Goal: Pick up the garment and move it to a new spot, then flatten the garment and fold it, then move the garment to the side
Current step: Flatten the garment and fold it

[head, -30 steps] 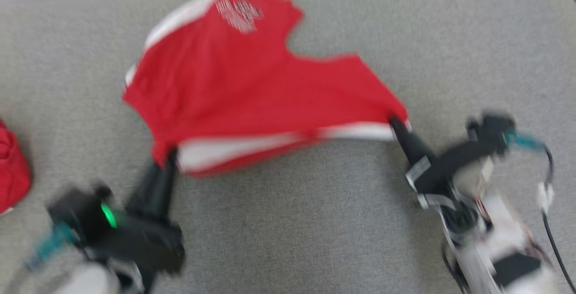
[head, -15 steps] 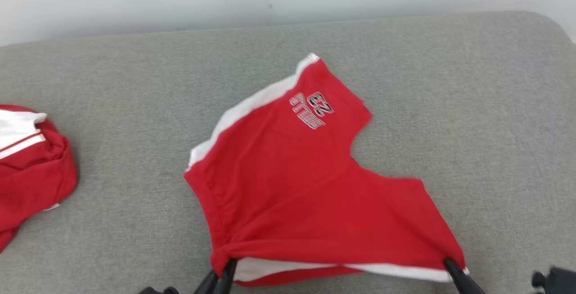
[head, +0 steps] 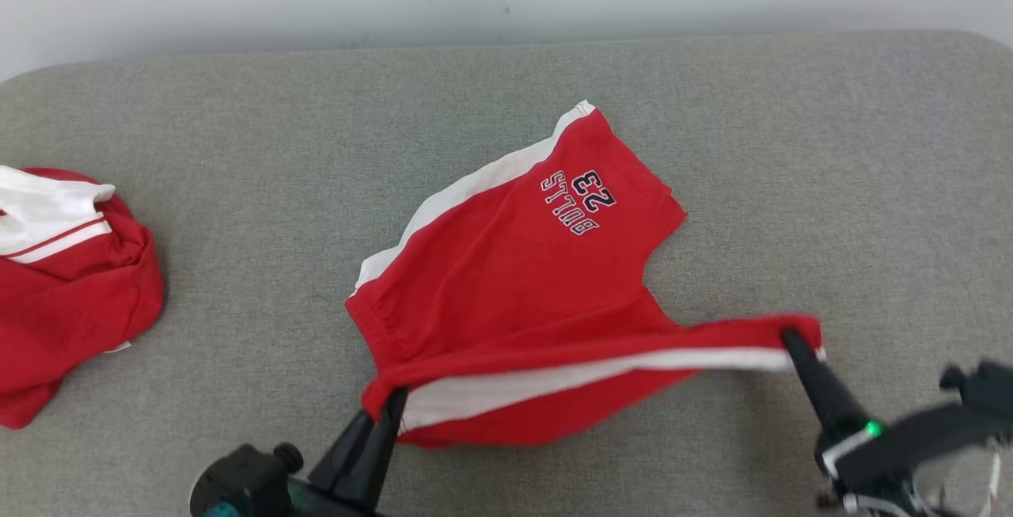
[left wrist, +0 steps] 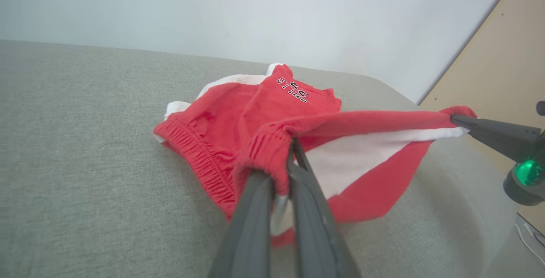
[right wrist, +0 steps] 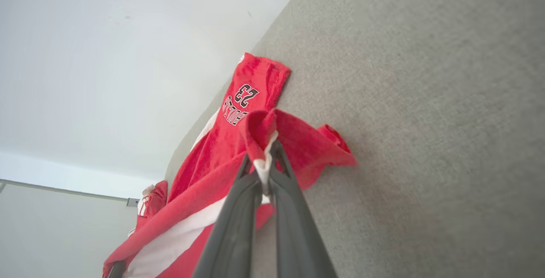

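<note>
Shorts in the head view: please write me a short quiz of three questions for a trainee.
1. True or false: the left pincer and the right pincer are both shut on the shorts.
2. Which number is printed on the shorts? A 32, B 23, C 45.
3. Fill in: the other red garment lies at the robot's ____.
Key: 1 true; 2 B; 3 left.
</note>
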